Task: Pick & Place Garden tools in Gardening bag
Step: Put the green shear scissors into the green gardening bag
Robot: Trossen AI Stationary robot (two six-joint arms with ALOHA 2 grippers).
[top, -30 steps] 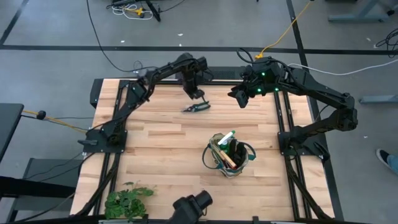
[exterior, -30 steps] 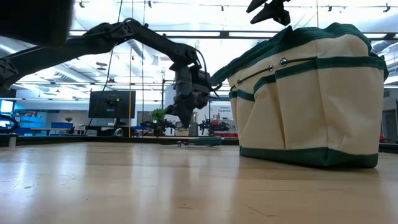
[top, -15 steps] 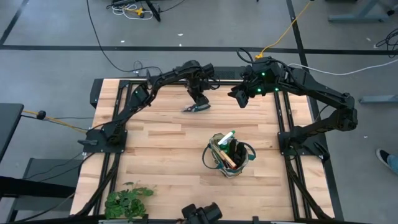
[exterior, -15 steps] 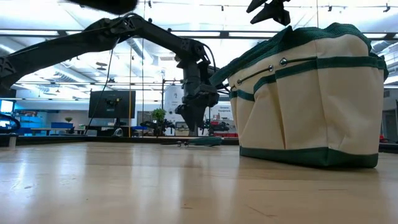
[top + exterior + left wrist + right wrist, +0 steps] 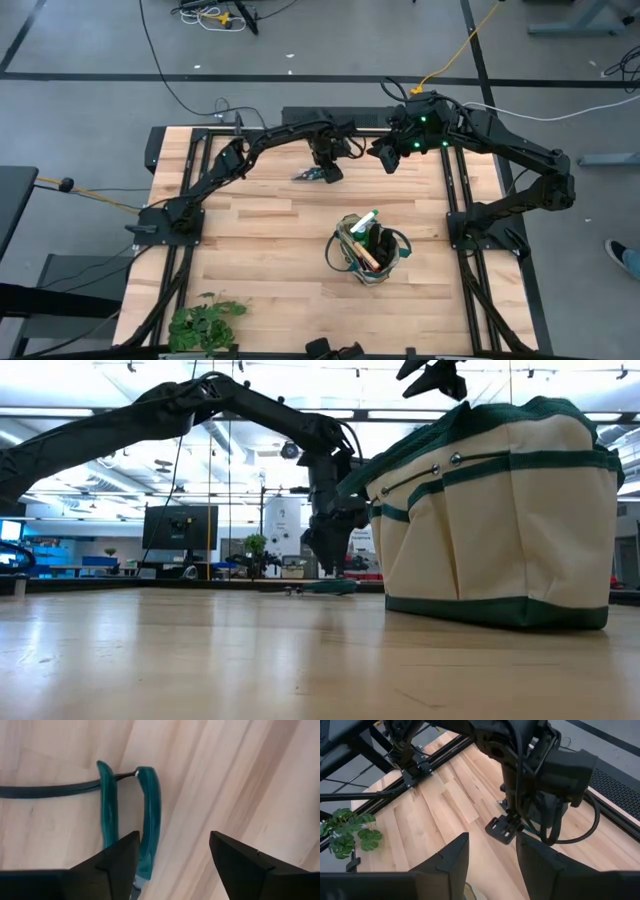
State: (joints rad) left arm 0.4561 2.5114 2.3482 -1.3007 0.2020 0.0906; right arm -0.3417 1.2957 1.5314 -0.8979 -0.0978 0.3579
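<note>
The left gripper (image 5: 327,170) is hanging low over the shears (image 5: 312,174) at the far middle of the table (image 5: 250,230). In the left wrist view its jaws are standing wide apart, holding nothing, with one finger (image 5: 120,857) just beside the teal handles of the shears (image 5: 147,810) and the other finger over bare wood. The shears are lying flat on the boards, their two handles side by side and a thin dark strap trailing off from them. In the low view the left gripper (image 5: 328,550) is pointing straight down, its tips just above the shears (image 5: 320,587), which are showing far off on the tabletop, left of the bag (image 5: 495,520).

The bag (image 5: 372,248) is standing upright right of centre, well apart from the shears and nearer than them. Its mouth is gaping open, and a green bottle (image 5: 362,226) with a white nozzle and a wooden handle (image 5: 365,256) are sticking up inside it.

The right gripper (image 5: 386,158) is hovering in the air to the right of the left gripper, over the far right part of the table. In the right wrist view its fingers (image 5: 452,862) are partly open, gripping nothing, looking toward the left gripper (image 5: 506,825).

A leafy plant (image 5: 203,322) is lying at the near left corner.
</note>
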